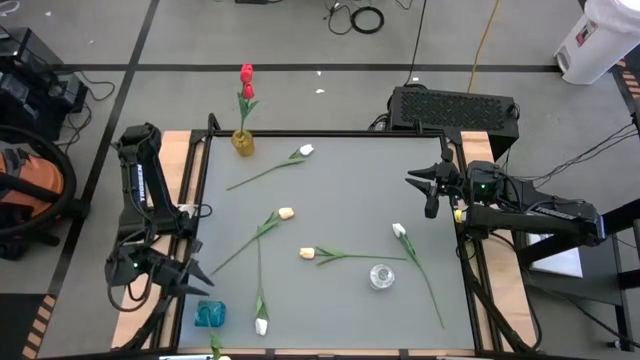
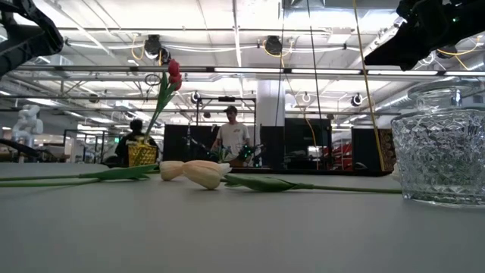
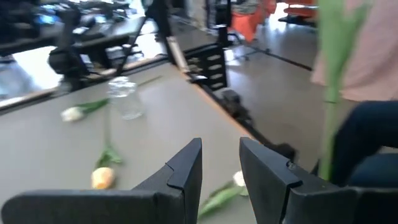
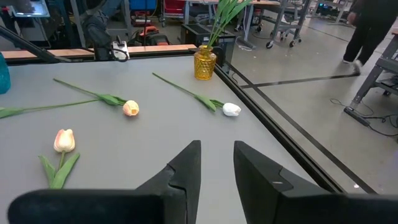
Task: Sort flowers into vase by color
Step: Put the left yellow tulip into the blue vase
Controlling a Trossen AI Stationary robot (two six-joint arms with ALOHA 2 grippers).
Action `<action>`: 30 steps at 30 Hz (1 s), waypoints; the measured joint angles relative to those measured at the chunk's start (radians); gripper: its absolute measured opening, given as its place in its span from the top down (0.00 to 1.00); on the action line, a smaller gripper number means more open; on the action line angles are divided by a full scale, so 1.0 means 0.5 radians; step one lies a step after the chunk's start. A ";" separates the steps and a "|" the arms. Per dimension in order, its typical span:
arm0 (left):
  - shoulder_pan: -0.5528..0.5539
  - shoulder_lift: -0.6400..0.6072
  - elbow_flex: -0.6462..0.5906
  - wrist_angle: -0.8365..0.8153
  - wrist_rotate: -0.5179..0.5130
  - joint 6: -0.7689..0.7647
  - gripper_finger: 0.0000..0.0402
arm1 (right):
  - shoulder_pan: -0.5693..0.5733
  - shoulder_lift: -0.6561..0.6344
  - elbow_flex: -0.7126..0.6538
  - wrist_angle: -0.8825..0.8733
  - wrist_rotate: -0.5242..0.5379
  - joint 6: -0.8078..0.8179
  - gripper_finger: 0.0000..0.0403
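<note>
Several tulips lie flat on the grey table (image 1: 340, 200): a white one (image 1: 306, 150) at the far side, cream ones (image 1: 286, 213) (image 1: 307, 254) in the middle, white ones (image 1: 399, 231) (image 1: 261, 326) nearer. Red tulips (image 1: 246, 78) stand with their stems in a yellow vase (image 1: 243, 142) at the far left corner. My left gripper (image 1: 200, 275) (image 3: 221, 146) hangs open over the table's left edge with nothing between its fingers. My right gripper (image 1: 418, 185) (image 4: 217, 148) hangs open over the right edge, likewise with nothing in it.
A clear glass vase (image 1: 381, 276) stands near right and a blue vase (image 1: 210, 314) at the near left corner. A green stem (image 3: 329, 74) rises close by in the left wrist view, a person behind it. People stand in the room beyond the table.
</note>
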 joint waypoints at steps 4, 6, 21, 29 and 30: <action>0.040 0.000 0.000 -0.029 -0.155 0.053 0.71 | -0.001 -0.001 0.000 -0.001 0.000 0.000 0.79; 0.081 0.000 0.000 -0.029 -0.207 0.107 0.71 | 0.000 -0.001 0.000 0.000 0.000 0.000 0.79; 0.811 -0.086 0.000 -0.019 -0.213 0.274 0.71 | 0.000 -0.001 0.000 0.000 0.000 0.000 0.79; 1.185 -0.088 0.000 -0.016 0.064 0.258 0.71 | 0.000 0.000 0.000 0.000 0.000 0.000 0.79; 1.232 -0.088 0.000 -0.016 0.090 0.258 0.71 | -0.001 0.000 0.000 0.000 0.000 0.000 0.79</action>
